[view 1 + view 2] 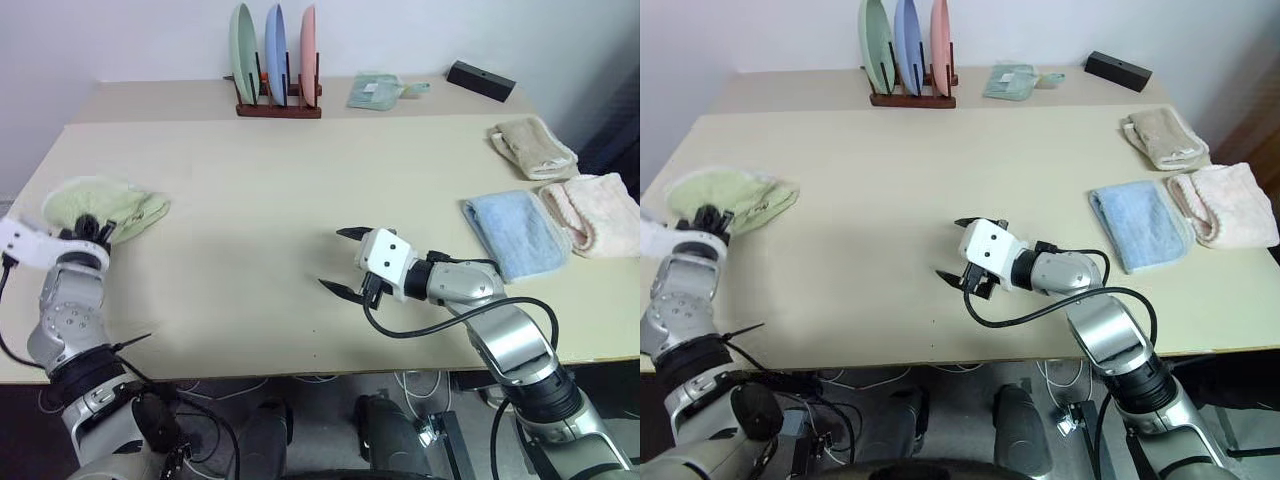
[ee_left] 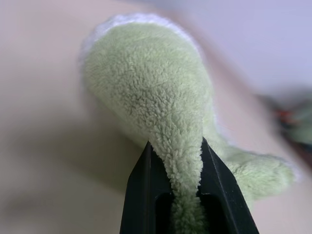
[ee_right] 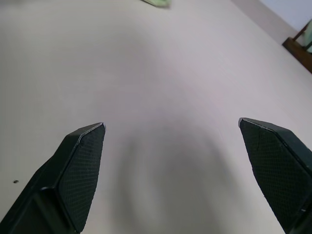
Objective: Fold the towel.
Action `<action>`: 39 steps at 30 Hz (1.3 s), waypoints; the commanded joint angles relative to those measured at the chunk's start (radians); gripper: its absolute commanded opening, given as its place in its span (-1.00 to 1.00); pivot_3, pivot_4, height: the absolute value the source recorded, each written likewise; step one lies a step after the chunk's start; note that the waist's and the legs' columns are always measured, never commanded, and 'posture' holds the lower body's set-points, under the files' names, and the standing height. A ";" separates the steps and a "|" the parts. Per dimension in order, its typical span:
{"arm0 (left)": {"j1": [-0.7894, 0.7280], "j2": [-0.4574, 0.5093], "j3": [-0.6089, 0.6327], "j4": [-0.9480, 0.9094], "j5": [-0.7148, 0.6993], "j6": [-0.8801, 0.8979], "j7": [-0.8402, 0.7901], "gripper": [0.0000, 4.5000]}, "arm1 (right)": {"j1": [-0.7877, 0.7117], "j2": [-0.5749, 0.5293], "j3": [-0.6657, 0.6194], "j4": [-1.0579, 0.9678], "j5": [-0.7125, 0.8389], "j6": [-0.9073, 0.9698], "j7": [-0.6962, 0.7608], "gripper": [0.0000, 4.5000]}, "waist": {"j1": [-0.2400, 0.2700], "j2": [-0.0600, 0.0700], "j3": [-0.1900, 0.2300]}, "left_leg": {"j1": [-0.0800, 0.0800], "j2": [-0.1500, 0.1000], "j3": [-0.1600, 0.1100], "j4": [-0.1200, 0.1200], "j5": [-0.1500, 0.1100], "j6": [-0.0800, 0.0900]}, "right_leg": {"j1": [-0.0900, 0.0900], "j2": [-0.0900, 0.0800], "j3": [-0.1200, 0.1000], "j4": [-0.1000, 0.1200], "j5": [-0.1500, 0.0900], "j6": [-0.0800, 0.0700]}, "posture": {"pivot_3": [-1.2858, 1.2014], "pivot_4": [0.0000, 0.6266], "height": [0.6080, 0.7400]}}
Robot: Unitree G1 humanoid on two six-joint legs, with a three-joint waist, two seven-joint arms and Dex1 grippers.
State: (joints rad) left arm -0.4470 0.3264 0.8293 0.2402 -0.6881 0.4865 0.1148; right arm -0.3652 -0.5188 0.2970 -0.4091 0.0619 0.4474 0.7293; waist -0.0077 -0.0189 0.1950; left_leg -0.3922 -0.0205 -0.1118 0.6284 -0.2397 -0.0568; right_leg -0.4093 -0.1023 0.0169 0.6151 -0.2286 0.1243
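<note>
Pinching the bunched towel point(image 1: 108, 209) at the table's left edge, the left gripper point(image 2: 176, 161) must lay it down and let go; the right gripper point(image 1: 342, 262) hangs open, empty.

Even, soft light lies over the table point(image 1: 300, 200), with faint shadows under the right tool point(image 1: 341, 262). In the left wrist view the towel point(image 2: 156, 92) is sharp near and its background blurred.

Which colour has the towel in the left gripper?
Light green, clearest in the left wrist view: towel.
</note>
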 commanded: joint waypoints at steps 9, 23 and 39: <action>0.077 -0.100 0.002 -0.117 -0.066 -0.028 0.099 -0.65 | 0.012 0.004 -0.030 0.005 0.010 -0.045 -0.001 1.00 | -0.005 -0.002 -0.001 | 0.001 0.000 0.000 0.000 0.000 0.000 | 0.000 0.000 0.000 0.000 0.000 0.000 | 0.03 -0.52 1.00; 0.205 0.176 -0.109 -0.318 0.034 -0.093 -0.097 0.98 | -0.005 -0.007 -0.150 0.046 0.101 -0.008 0.017 1.00 | -0.002 -0.003 0.000 | 0.000 0.000 0.000 -0.001 0.000 0.000 | -0.001 0.000 0.000 0.000 0.000 0.000 | 0.03 -0.52 1.00; 0.307 0.235 -0.706 -0.476 0.284 -0.138 -0.549 0.98 | 0.178 -0.063 -0.420 0.111 0.239 0.064 -0.029 1.00 | -0.013 0.000 0.000 | 0.001 0.000 0.002 -0.006 0.000 0.000 | -0.002 0.000 0.002 -0.001 0.000 -0.001 | 0.03 -0.52 1.00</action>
State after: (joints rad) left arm -0.1468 0.5611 0.1183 -0.2371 -0.4215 0.3763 -0.4245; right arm -0.1756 -0.5734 -0.0953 -0.2523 0.2865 0.5233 0.7093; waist -0.0206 -0.0187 0.1954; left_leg -0.3910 -0.0203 -0.1098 0.6225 -0.2400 -0.0569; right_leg -0.4112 -0.1020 0.0195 0.6146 -0.2289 0.1237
